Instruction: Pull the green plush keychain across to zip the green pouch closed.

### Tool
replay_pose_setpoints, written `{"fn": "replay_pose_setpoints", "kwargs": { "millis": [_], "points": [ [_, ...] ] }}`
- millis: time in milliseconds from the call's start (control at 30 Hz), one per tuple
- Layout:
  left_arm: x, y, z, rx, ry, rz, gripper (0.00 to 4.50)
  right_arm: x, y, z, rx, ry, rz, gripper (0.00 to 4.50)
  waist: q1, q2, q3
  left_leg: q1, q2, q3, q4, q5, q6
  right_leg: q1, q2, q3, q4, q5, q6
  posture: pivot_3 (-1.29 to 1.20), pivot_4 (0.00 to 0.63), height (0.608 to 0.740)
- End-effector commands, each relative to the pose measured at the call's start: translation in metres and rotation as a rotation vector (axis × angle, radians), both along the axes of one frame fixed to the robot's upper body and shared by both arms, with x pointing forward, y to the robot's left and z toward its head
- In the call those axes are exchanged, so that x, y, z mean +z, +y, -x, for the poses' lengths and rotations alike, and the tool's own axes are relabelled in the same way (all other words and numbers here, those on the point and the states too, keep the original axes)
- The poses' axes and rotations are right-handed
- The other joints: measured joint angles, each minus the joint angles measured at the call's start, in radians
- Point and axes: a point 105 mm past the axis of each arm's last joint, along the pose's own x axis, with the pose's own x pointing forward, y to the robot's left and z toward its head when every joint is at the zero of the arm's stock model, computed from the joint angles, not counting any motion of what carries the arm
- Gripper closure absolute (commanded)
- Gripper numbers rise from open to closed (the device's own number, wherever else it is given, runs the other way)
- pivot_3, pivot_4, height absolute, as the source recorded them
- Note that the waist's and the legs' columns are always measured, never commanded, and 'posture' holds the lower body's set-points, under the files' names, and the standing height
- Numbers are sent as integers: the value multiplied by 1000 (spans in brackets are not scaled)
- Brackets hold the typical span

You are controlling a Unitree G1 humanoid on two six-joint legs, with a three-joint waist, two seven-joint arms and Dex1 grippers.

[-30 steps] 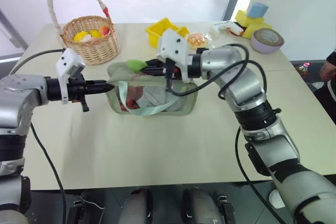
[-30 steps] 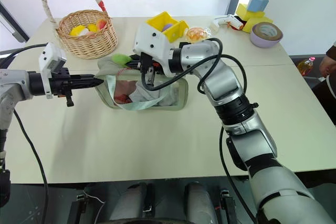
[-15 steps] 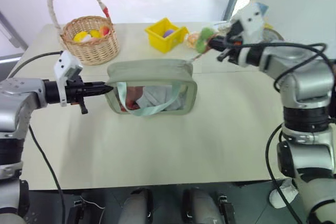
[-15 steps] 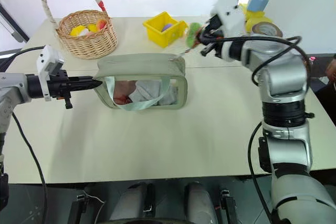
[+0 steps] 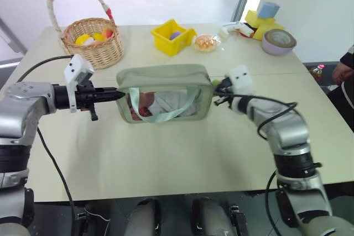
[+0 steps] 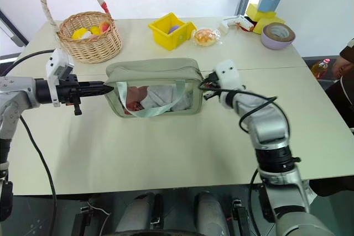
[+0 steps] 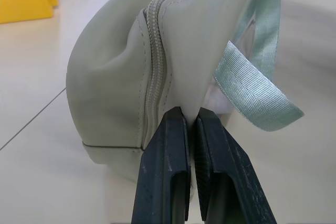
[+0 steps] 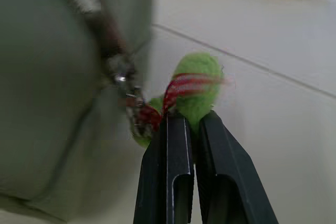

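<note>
The green pouch (image 5: 166,75) stands upright mid-table, its zipper (image 7: 157,66) running closed along the top. A mint strap (image 5: 166,113) hangs over its clear front window. My left gripper (image 5: 118,95) is shut on the fabric at the pouch's left end, seen close in the left wrist view (image 7: 190,116). At the pouch's right end, low beside it, my right gripper (image 5: 217,88) is shut on the green plush keychain (image 8: 197,82). The fuzzy charm carries a red ribbon and hangs from the metal zipper pull (image 8: 123,80).
Along the back stand a wicker basket (image 5: 91,45), a yellow bin (image 5: 173,37), a bagged orange item (image 5: 206,42), a tape roll (image 5: 280,41) and yellow and blue blocks (image 5: 265,17). A person's arm (image 5: 344,70) shows at the right edge.
My right gripper carried the keychain from the pouch's left top across to the right, up, then down beside the right end. The zipper went from open to closed. The left gripper moved slightly right with the pouch.
</note>
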Motion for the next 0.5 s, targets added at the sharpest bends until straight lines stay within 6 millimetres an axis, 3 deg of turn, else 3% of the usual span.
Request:
{"fn": "replay_pose_setpoints", "kwargs": {
  "millis": [33,167,300,400,500],
  "points": [
    [3,3,1,13,-5,-15,4500,-26,8,13,104,49,100,4490,2,0,0,0,0,0,0,0,0,0,0,0,0,0,0,0,150,739],
    [-1,2,2,17,-6,-18,4500,-38,-10,13,161,41,259,4490,-2,-1,-1,2,0,0,0,-1,2,2,1,0,0,0,0,0,150,739],
    [1,0,1,28,-24,-1,4500,9,-33,-8,114,-57,180,4490,0,0,-1,4,0,0,-1,-1,2,3,2,1,-1,0,0,0,150,739],
    [11,4,-6,66,-46,40,3476,55,-46,-11,141,-107,62,3506,7,0,0,2,0,0,0,-1,2,3,0,1,-1,0,0,0,150,739],
    [20,5,-2,44,-46,54,2105,102,-53,3,256,-126,-31,2100,8,0,0,0,0,-1,0,-1,1,1,0,0,-1,0,0,0,150,739]
  ]
}}
